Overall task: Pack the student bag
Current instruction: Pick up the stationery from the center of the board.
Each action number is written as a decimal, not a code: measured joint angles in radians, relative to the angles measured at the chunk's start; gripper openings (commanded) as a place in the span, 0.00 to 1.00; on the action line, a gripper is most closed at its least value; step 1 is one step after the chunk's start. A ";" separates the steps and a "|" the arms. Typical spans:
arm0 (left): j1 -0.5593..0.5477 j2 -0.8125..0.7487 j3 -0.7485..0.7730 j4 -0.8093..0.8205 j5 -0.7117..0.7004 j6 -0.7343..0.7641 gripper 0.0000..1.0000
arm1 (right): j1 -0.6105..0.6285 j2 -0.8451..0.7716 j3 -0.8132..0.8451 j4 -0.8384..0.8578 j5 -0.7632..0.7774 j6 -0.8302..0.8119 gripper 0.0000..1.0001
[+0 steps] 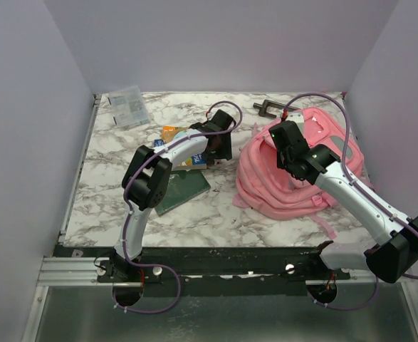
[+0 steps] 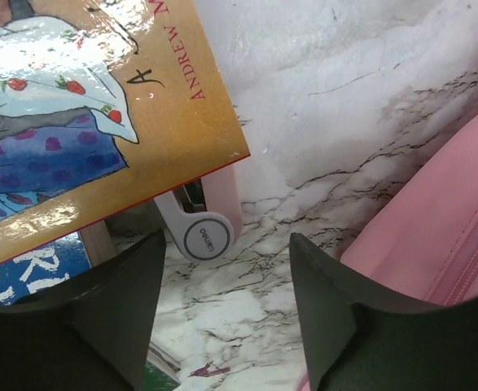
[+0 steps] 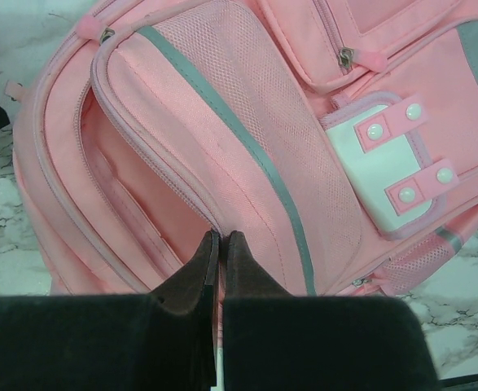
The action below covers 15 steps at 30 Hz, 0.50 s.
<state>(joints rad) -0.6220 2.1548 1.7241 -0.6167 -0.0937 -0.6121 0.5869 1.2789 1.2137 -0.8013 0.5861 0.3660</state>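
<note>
Marble counter [image 1: 109, 203], lilac walls.
Top view: student bag [image 1: 287, 178] slumped right of centre, right arm bent over it. Left arm stretched over green book [image 1: 184, 191].
Left wrist: left tool [image 2: 222, 301] open, empty; picture book [image 2: 84, 122] overlaps white plastic piece [image 2: 204, 238].
Right wrist: right tool [image 3: 221, 244] closed, tips at the bag's pocket seam.

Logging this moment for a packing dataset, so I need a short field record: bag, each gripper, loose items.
bag: student bag lying on the right of the marble table; one compartment looks unzipped
left gripper: open, empty, low beside the orange picture book
right gripper: shut, tips at the bag's flap edge; unclear whether it pinches fabric
loose items: orange picture book over a blue book; green book; clear packet at the far left
</note>
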 measured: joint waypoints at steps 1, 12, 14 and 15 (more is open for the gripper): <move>0.000 0.000 0.000 -0.005 0.000 -0.001 0.56 | 0.000 0.000 0.000 0.000 0.000 0.000 0.01; 0.001 0.074 0.113 -0.089 -0.022 -0.017 0.50 | 0.000 -0.006 0.000 0.000 0.000 0.000 0.01; 0.001 0.084 0.126 -0.095 -0.028 -0.018 0.50 | 0.000 -0.008 0.000 -0.001 0.000 -0.001 0.01; 0.001 0.087 0.131 -0.103 -0.031 -0.018 0.50 | 0.000 -0.008 0.000 -0.001 0.000 -0.001 0.01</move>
<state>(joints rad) -0.6209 2.2414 1.8553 -0.7197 -0.1249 -0.6304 0.5869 1.2713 1.2140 -0.8021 0.5858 0.3653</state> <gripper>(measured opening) 0.496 0.016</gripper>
